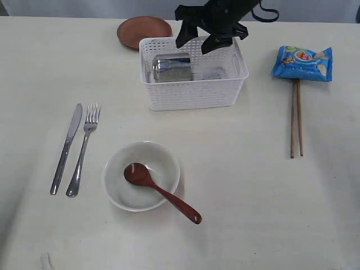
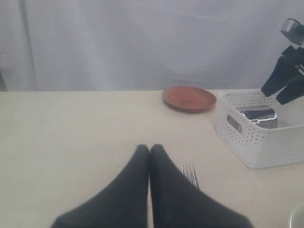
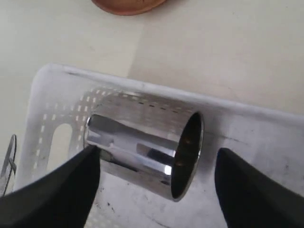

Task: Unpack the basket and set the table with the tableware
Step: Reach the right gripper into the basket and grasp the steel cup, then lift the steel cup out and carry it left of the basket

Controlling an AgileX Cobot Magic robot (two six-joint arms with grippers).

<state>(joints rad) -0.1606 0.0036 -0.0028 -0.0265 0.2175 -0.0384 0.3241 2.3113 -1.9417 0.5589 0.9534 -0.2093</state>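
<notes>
On the cream desk [image 1: 253, 197], the right claw [image 1: 194, 46] gapes over the steel cup [image 1: 172, 67] lying in the basket [image 1: 191, 95]. The cup's slick round wall may slip free when pinched. The left claw [image 2: 149, 149] is clenched, empty.

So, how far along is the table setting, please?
Done: steel knife and fork, white round bowl with reddish-brown spoon, wooden chopsticks and brown plate are on the table. In hand: the open right claw hovers over the steel cup lying in the white plastic basket. Left: grasp it and set it out.
</notes>
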